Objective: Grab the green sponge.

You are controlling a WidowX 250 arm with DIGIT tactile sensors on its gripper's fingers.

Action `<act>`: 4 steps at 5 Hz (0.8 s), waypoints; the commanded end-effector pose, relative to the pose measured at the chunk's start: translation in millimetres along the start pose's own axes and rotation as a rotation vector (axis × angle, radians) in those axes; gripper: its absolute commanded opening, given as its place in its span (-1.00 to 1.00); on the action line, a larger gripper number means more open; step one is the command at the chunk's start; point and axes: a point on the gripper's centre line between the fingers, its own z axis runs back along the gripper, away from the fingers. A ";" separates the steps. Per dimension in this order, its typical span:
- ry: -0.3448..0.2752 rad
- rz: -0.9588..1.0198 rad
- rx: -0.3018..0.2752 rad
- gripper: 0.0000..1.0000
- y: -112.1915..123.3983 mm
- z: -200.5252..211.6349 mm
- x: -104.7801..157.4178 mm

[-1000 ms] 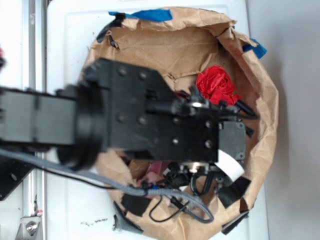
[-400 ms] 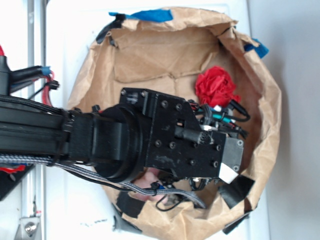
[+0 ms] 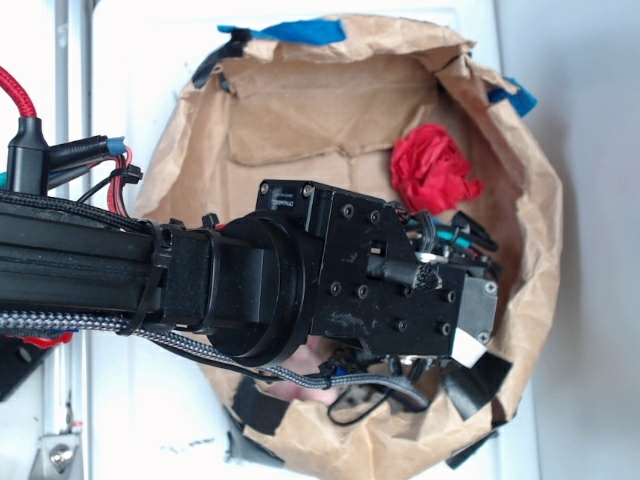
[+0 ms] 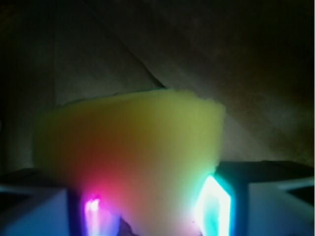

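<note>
The green sponge, a yellow foam block, fills the middle of the wrist view and narrows down into the gap between my two glowing pads. My gripper is shut on it, with the pink-lit pad against its left side and the cyan-lit pad against its right. Brown paper lies dark behind it. In the exterior view the black arm and gripper body hang over the lower right of the paper nest and hide the sponge.
A crumpled red paper ball lies at the upper right inside the brown paper nest. A bit of pink peeks from under the arm. Blue tape and black tape pieces hold the paper's rim.
The arm has swung lower in the picture and to the right over the nest, away from the red paper ball, which now shows in full. Its cables have come into view at the left.
</note>
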 end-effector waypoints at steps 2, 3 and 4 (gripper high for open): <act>-0.109 0.107 0.010 -1.00 11.3 39.6 8.1; -0.172 0.303 0.085 -1.00 29.2 88.9 -3.0; -0.184 0.459 0.049 -1.00 36.4 131.3 -20.6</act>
